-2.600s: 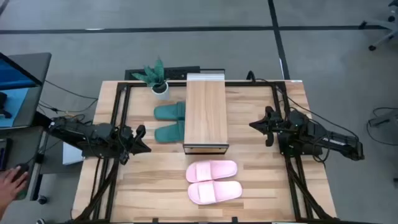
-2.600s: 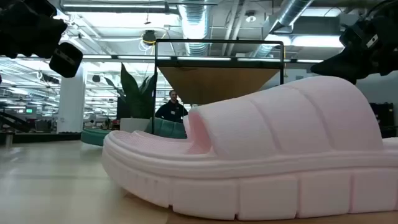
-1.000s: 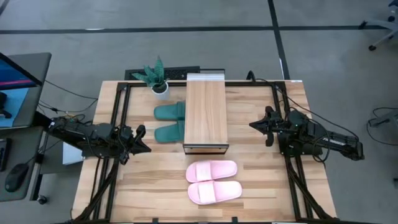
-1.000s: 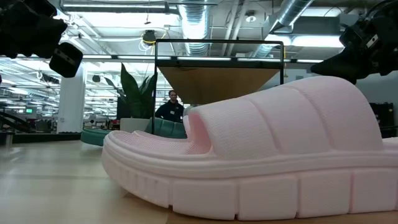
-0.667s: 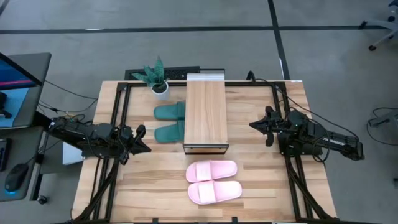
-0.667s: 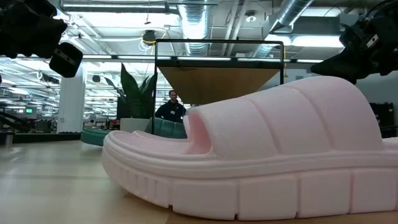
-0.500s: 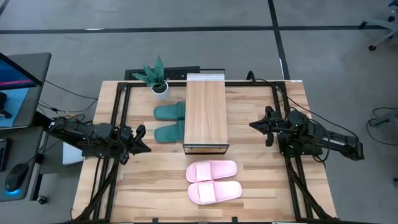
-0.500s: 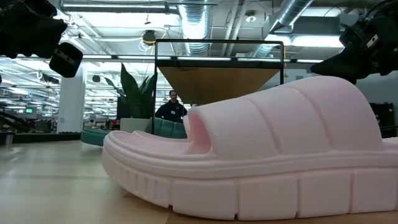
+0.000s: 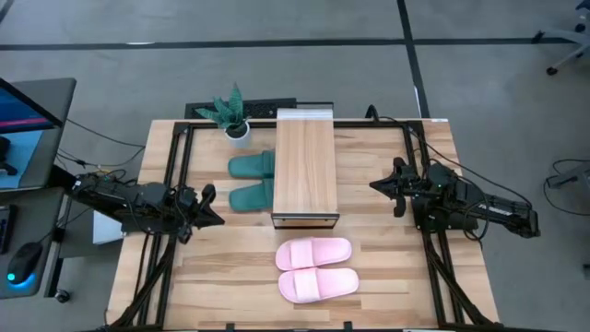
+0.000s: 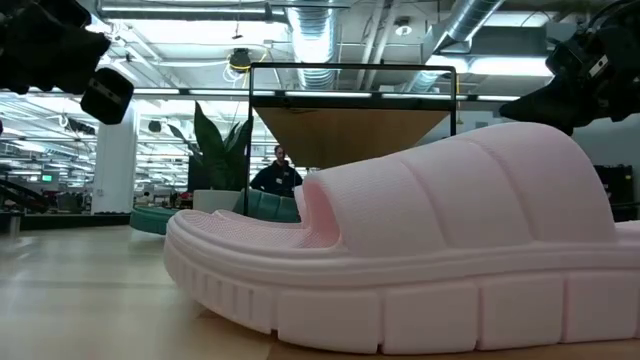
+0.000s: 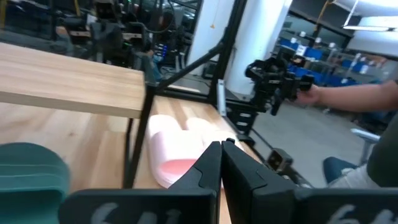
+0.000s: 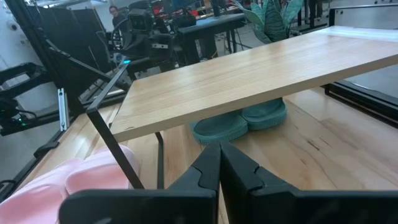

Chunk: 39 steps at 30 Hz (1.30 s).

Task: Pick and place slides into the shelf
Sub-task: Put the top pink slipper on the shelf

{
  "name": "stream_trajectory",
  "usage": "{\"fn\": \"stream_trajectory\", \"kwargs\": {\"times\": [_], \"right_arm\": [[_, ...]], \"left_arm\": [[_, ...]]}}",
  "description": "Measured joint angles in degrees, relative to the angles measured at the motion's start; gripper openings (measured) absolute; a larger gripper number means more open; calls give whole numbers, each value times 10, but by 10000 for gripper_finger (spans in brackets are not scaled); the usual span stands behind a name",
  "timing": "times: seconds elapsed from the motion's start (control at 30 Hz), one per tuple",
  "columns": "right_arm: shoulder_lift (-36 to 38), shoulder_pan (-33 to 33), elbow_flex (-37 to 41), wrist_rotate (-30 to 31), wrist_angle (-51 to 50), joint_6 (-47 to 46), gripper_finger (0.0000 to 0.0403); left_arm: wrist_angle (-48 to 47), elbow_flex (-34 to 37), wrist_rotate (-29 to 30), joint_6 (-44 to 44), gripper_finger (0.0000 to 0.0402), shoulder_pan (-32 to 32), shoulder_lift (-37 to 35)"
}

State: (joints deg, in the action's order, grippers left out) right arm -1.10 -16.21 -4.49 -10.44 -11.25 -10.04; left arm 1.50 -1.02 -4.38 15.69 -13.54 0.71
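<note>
Two green slides [image 9: 251, 181] lie partly under the shelf [image 9: 304, 166]; both hands, left [image 9: 208, 205] and right [image 9: 378, 187], closed, empty.

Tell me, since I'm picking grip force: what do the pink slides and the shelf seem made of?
The pale pink ribbed-strap slides look like soft moulded foam or rubber, matte, with a finely pebbled surface and a chunky grooved sole. The low rack's light plank top looks like smooth pale wood with visible grain; its thin dark frame is probably metal.
</note>
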Motion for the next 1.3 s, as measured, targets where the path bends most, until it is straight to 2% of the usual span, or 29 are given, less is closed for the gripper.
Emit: {"fn": "stream_trajectory", "kwargs": {"times": [0.13, 0.27, 0.47, 0.6, 0.73, 0.87, 0.97, 1.07, 1.2, 1.3], "right_arm": [[0, 0, 0, 0, 0, 0, 0], [0, 0, 1, 0, 10, -5, 0], [0, 0, 2, 0, 59, -158, 0], [0, -3, 1, 5, 87, -186, 0], [0, -4, 1, 24, 128, -285, 0], [0, -1, 1, 26, 174, -380, 0], [0, 13, 1, -11, 194, -419, 0], [0, 40, 1, -55, 192, -458, 0], [-16, 94, 0, -58, 168, -485, 0], [-39, 142, 0, -35, 154, -478, 0]], "left_arm": [[0, 1, 41, 4, 0, 0, 0], [8, 1, 102, 50, 0, 0, 0], [58, 1, 231, 170, 0, 0, 0], [57, 1, 309, 214, 0, 0, 0], [50, 1, 331, 250, 0, 0, 0], [38, 1, 354, 248, 0, 0, 0], [27, 0, 347, 281, 0, 1, 0], [25, 0, 304, 309, 0, 0, 0], [34, 0, 219, 313, 0, 0, 0], [57, 0, 171, 315, 0, 0, 0]]}}
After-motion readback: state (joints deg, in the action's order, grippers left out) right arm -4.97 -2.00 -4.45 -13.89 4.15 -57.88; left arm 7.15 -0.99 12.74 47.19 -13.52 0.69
